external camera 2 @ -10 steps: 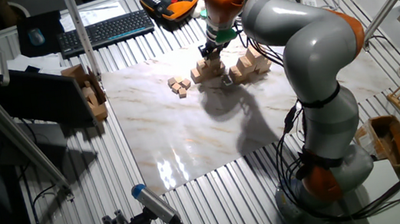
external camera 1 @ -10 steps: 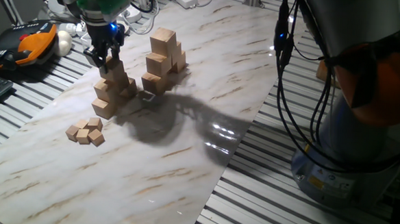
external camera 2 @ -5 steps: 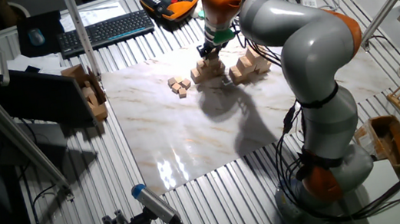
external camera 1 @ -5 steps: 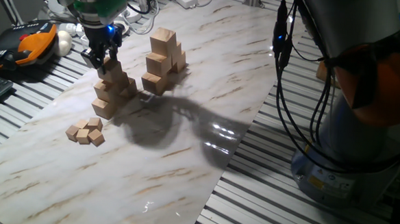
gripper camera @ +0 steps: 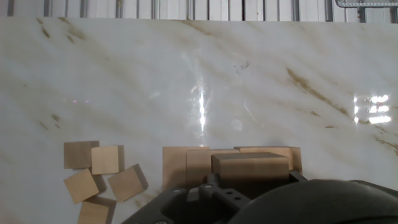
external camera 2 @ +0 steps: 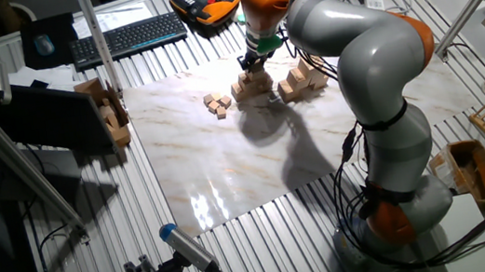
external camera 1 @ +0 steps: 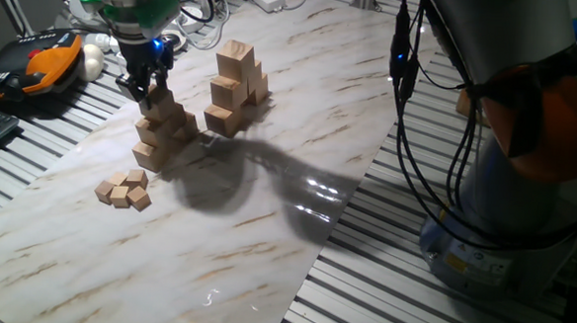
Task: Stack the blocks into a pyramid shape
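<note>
The gripper (external camera 1: 149, 92) was seen directly over the top of the nearer stepped stack of blocks (external camera 1: 162, 127) on the marble-patterned surface (external camera 1: 268, 180). Its fingers were at the uppermost block (gripper camera: 250, 167), and that block was clamped between them. A second pile of blocks (external camera 1: 235, 87), about as tall, stood just beside the first stack. A loose cluster of small cubes (external camera 1: 125, 189) lay near the stack, apart from it. In the hand view the small cubes (gripper camera: 99, 179) were seen to the left of the stack.
</note>
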Robot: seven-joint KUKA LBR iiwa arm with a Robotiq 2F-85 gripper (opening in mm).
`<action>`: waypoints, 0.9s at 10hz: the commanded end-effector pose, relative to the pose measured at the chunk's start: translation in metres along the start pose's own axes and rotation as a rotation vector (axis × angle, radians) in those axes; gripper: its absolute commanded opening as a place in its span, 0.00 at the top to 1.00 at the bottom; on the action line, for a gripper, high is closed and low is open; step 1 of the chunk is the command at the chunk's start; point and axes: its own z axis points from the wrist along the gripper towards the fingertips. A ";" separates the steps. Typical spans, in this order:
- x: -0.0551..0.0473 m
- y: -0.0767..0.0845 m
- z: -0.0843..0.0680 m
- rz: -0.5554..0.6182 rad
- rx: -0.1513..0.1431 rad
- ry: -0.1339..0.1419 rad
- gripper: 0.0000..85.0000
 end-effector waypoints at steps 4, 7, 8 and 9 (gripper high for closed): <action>0.000 -0.001 0.001 0.007 0.006 -0.001 1.00; -0.001 -0.002 0.002 0.007 0.009 0.002 1.00; 0.000 -0.002 0.002 0.007 0.008 0.005 1.00; 0.000 -0.002 0.002 0.007 0.007 0.007 1.00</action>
